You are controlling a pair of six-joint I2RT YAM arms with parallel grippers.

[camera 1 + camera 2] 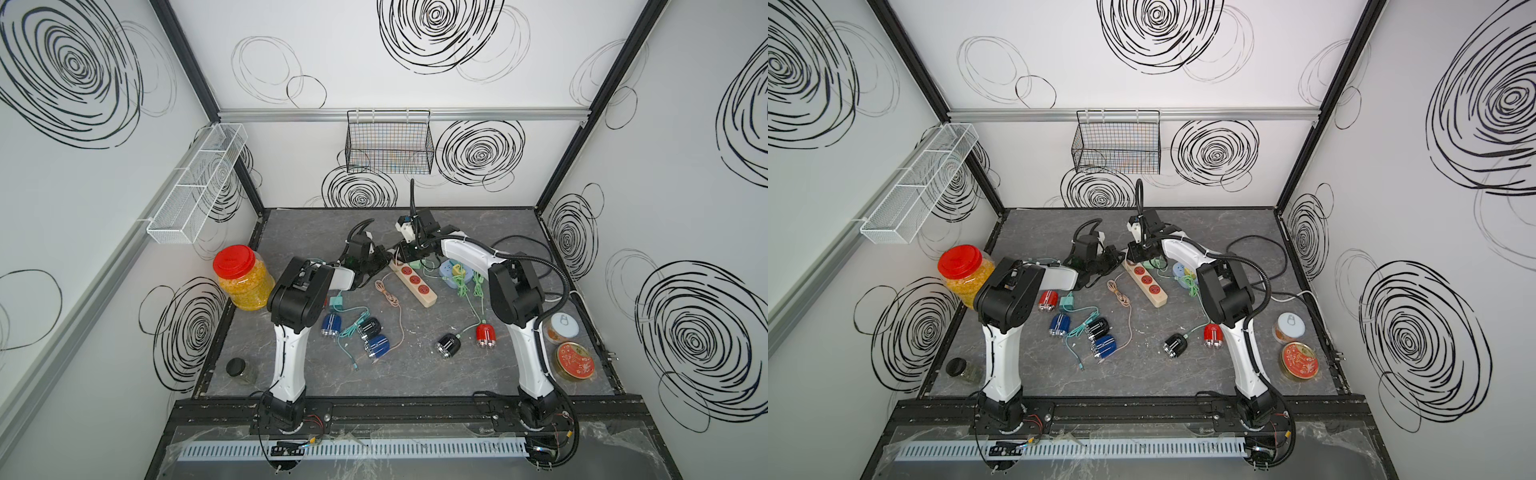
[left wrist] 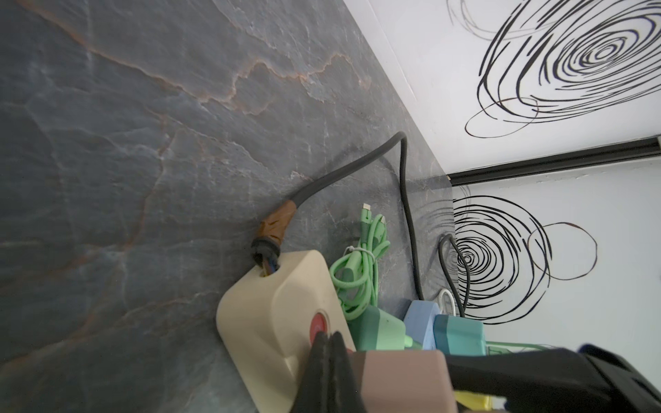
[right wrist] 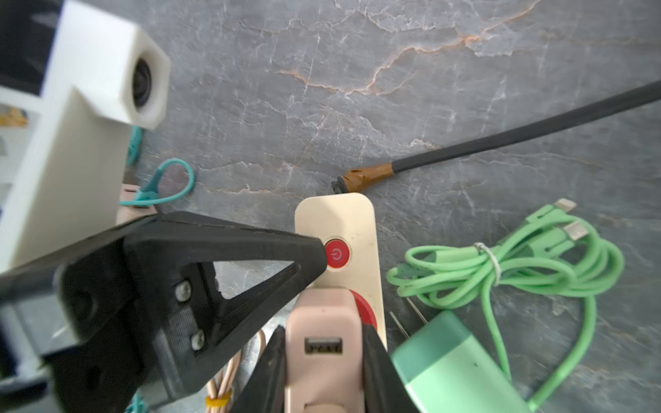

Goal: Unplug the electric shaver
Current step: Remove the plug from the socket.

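Right hand (image 3: 323, 332) grips pink adapter (image 3: 322, 314) on power strip (image 3: 345, 218).

Six electric shavers (image 1: 1098, 329) are counted in a top view: two blue, two black, two red. Two power strips are noted: a beige strip (image 1: 428, 296) and a blue strip (image 1: 446, 270). Two tins (image 1: 574, 360) are logged at 4 o'clock, two jars (image 1: 245, 278) between 7 and 9 o'clock, and two wire baskets (image 1: 388, 143).
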